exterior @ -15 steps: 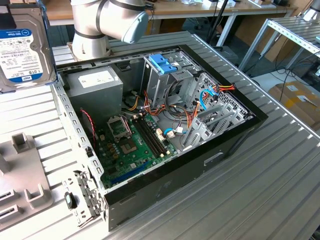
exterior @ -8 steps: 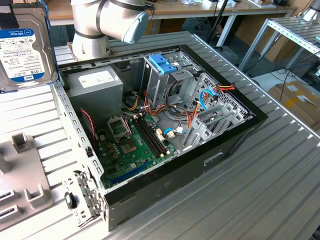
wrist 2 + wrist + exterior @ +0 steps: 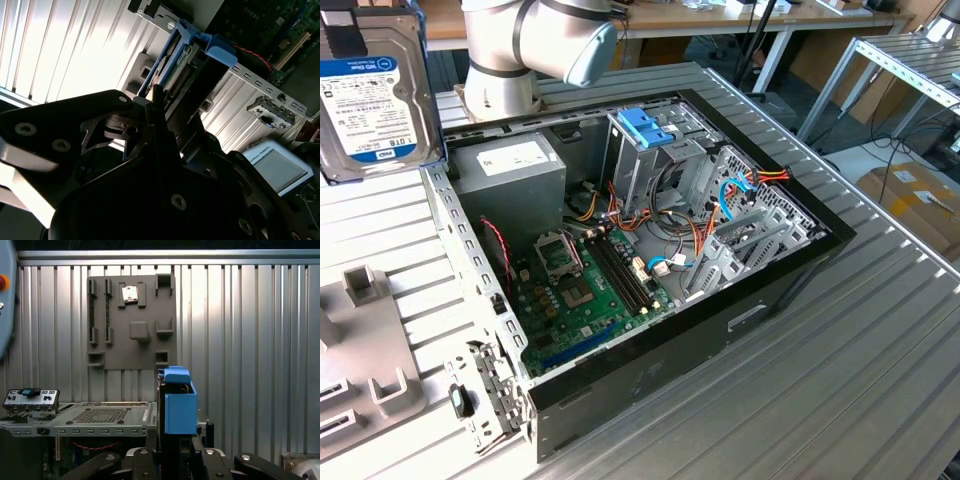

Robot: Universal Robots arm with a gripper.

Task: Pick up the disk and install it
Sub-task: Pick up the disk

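Observation:
The disk (image 3: pixel 368 98), grey metal with a white label, hangs in the air at the exterior view's upper left, beside the open computer case (image 3: pixel 790 290). In both wrist views it is seen edge-on with its light-blue carrier rails (image 3: pixel 179 407). My gripper (image 3: pixel 172 457) is shut on the disk's (image 3: pixel 181 61) upper part, its black fingers (image 3: pixel 156 100) on either side. The disk hovers above the case's side wall (image 3: pixel 100 424), outside the case. Inside the case stands the metal drive cage (image 3: pixel 640 165) with a blue latch (image 3: pixel 645 128) on top.
The case lies on a ribbed metal table (image 3: pixel 880 350), with a motherboard (image 3: pixel 585 290), loose cables (image 3: pixel 695 235) and a power supply (image 3: pixel 510 170) inside. A grey fixture board (image 3: pixel 131 322) lies on the table beside the case. The arm's base (image 3: pixel 505 50) stands behind the case.

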